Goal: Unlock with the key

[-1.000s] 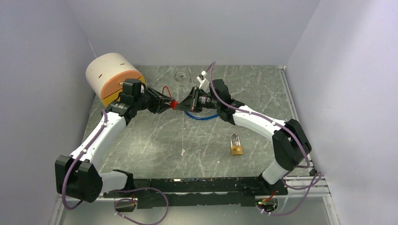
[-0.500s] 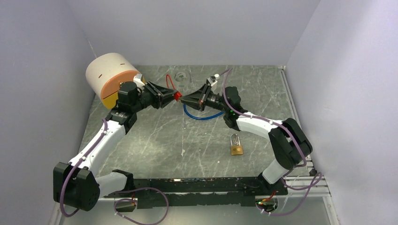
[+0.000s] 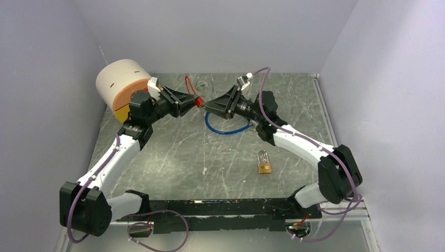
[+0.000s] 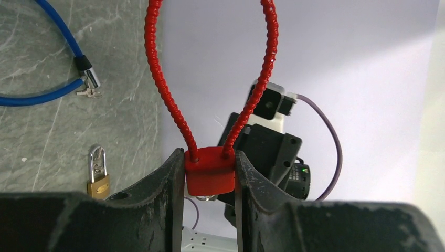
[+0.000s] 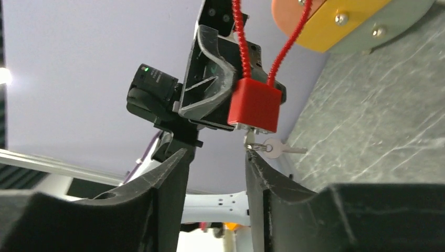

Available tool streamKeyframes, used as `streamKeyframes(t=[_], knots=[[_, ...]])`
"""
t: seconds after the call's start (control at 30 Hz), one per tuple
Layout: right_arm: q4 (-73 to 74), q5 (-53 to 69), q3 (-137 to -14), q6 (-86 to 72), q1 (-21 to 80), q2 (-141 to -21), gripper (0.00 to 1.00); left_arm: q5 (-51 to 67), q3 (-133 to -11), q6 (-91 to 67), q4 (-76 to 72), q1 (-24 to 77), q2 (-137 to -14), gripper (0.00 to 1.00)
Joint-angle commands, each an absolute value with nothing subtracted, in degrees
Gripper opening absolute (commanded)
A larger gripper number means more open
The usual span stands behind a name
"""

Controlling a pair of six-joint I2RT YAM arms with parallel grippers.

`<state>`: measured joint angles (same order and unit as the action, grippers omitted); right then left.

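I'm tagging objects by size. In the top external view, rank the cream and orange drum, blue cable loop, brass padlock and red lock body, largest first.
1. cream and orange cylindrical drum
2. blue cable loop
3. brass padlock
4. red plastic lock body, partly hidden, so least certain

No words, numbers or signs are showing clearly enough to read. The red lock (image 4: 210,170) is showing a plain face with no letters. The small gold lock (image 3: 265,168) is looking too tiny for any marks to be made out.
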<state>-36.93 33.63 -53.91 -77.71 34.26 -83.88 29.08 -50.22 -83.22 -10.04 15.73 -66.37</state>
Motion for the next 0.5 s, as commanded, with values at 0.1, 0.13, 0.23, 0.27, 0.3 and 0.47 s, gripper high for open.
streamKeyframes(t=[0.1, 0.13, 0.23, 0.27, 0.3, 0.47], knots=[[-26.6, 31.7, -59.0, -64.4, 34.2, -81.6, 0.34, 30.1, -54.9, -80.6, -13.0, 15.6, -66.3, 0.03], [-26.3, 31.8, -59.4, -63.9, 34.2, -81.8, 0.32, 30.1, -55.0, -80.3, -12.8, 15.6, -66.3, 0.03], [-25.2, 32.7, -61.3, -62.6, 34.2, -82.5, 0.30, 30.1, -55.5, -79.6, -11.4, 15.5, -66.2, 0.03], [-24.7, 32.7, -61.7, -62.3, 34.2, -82.7, 0.30, 30.0, -55.5, -79.4, -11.2, 15.5, -66.1, 0.03], [-24.5, 32.7, -62.1, -62.2, 34.3, -83.0, 0.28, 30.0, -55.4, -79.3, -11.2, 15.6, -66.1, 0.03], [-26.5, 33.9, -62.7, -62.7, 34.2, -83.6, 0.18, 30.1, -55.3, -79.0, -10.7, 15.6, -66.0, 0.03]])
